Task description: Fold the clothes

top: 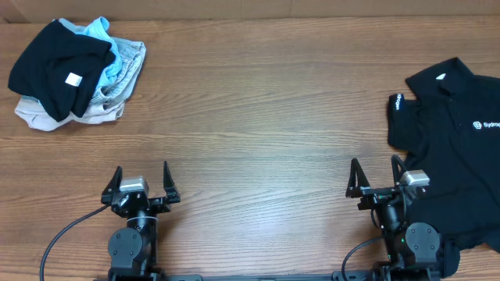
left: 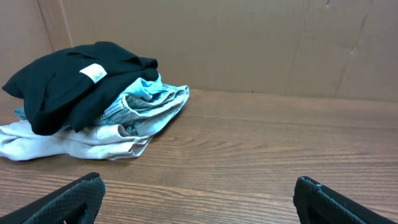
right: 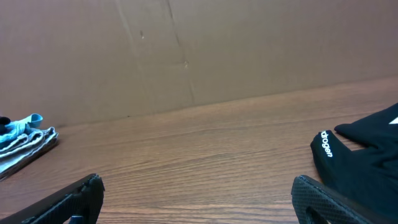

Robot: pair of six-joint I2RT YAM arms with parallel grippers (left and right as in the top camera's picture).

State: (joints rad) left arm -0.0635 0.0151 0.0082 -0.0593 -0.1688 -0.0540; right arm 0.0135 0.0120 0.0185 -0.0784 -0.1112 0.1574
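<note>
A pile of clothes lies at the far left: a plain black shirt with a small white label on top of light-blue, grey and beige garments. The pile also shows in the left wrist view. A black collared shirt with white lettering lies spread at the right edge; its sleeve shows in the right wrist view. My left gripper is open and empty near the front edge. My right gripper is open and empty, just left of the collared shirt.
The wooden table stretches between the pile and the collared shirt. A brown cardboard wall stands behind the table's far edge. Black cables run from both grippers at the front.
</note>
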